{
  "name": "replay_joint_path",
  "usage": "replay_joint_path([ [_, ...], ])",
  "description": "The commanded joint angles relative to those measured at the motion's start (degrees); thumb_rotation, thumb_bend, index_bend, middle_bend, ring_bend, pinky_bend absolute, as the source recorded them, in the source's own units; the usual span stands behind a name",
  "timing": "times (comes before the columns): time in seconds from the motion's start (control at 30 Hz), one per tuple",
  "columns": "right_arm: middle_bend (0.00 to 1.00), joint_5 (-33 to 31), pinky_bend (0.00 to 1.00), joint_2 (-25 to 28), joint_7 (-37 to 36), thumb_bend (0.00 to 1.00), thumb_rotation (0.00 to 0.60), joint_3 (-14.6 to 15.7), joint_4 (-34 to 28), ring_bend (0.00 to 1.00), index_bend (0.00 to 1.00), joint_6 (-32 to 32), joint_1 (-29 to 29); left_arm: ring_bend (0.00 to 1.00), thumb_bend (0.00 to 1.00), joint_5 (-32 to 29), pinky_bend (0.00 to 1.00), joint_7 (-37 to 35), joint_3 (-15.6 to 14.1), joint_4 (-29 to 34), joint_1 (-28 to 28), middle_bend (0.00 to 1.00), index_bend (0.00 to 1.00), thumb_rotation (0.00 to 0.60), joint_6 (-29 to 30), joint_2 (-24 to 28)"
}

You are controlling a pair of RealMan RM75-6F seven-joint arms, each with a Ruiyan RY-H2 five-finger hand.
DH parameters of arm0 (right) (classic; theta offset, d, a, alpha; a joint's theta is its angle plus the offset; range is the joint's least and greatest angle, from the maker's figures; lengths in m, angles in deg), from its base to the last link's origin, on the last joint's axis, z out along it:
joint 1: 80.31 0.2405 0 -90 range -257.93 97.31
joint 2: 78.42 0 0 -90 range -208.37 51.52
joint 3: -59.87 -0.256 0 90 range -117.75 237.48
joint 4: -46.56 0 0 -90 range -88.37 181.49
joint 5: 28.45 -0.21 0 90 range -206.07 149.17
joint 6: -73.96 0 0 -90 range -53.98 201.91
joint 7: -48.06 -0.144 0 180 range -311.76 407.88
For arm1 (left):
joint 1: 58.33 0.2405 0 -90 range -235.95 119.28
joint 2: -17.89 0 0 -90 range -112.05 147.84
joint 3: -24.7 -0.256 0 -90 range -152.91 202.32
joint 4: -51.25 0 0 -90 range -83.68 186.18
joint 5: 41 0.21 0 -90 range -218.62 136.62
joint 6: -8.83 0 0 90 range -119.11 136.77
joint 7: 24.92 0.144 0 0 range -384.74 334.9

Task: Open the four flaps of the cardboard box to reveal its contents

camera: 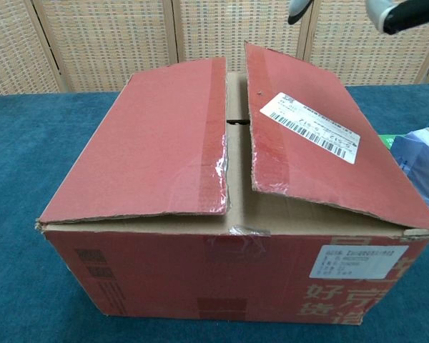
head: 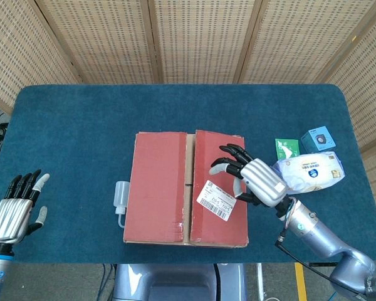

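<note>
Two red flaps cover the top of the cardboard box, which sits in the middle of the blue table, near its front edge. The left flap and the right flap meet along a narrow gap, and in the chest view both tilt up a little along that gap, showing plain brown card beneath. A white shipping label is stuck on the right flap.

My right hand hangs over the right flap, palm down, its fingers spread apart and reaching toward the middle gap. It holds nothing; I cannot tell whether the fingertips touch the flap. In the chest view only a couple of fingertips show at the top edge, above the box.

My left hand is at the left front corner of the table, well apart from the box, fingers straight and slightly apart, holding nothing.

Right of the box lies a white plastic packet, with a small green packet and a small blue box just behind it. A small clear squeeze bottle lies against the left side of the box.
</note>
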Motion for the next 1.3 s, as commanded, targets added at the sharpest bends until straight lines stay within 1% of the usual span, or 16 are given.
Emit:
replay_joint_path([
  [0.03,0.29,-0.7,0.00,-0.5,1.5,1.00,0.600,-0.2,-1.0,0.00,0.31,-1.5,1.6,0.00,0.52,-0.1,0.00,0.0,0.0,0.0,0.0,0.00,0.00,0.600,-0.1,0.1],
  [0.3,0.29,-3.1,0.00,-2.2,6.6,1.00,0.600,0.3,-1.7,0.00,0.31,-4.8,4.3,0.00,0.52,-0.4,0.00,-0.9,-0.2,-0.4,0.0,0.00,0.00,0.600,-0.3,0.3],
  [0.83,0.29,-6.9,0.00,-4.1,12.6,1.00,0.600,2.2,-1.7,0.00,0.32,-7.7,6.3,0.00,0.52,-1.7,0.00,-2.8,-0.1,-1.8,-0.5,0.00,0.00,0.600,-2.1,0.2],
  [1.13,0.29,-8.4,0.00,-4.9,13.3,1.00,0.600,2.5,-1.4,0.00,0.32,-8.2,7.2,0.00,0.52,-2.2,0.00,-2.9,0.0,-2.1,-0.7,0.00,0.00,0.600,-2.4,0.0],
  [1.3,0.29,-8.6,0.00,-4.9,13.7,1.00,0.600,2.2,-1.8,0.00,0.32,-7.7,7.8,0.00,0.52,-2.2,0.00,-2.9,0.0,-2.1,-0.8,0.00,0.00,0.600,-2.4,-0.1],
])
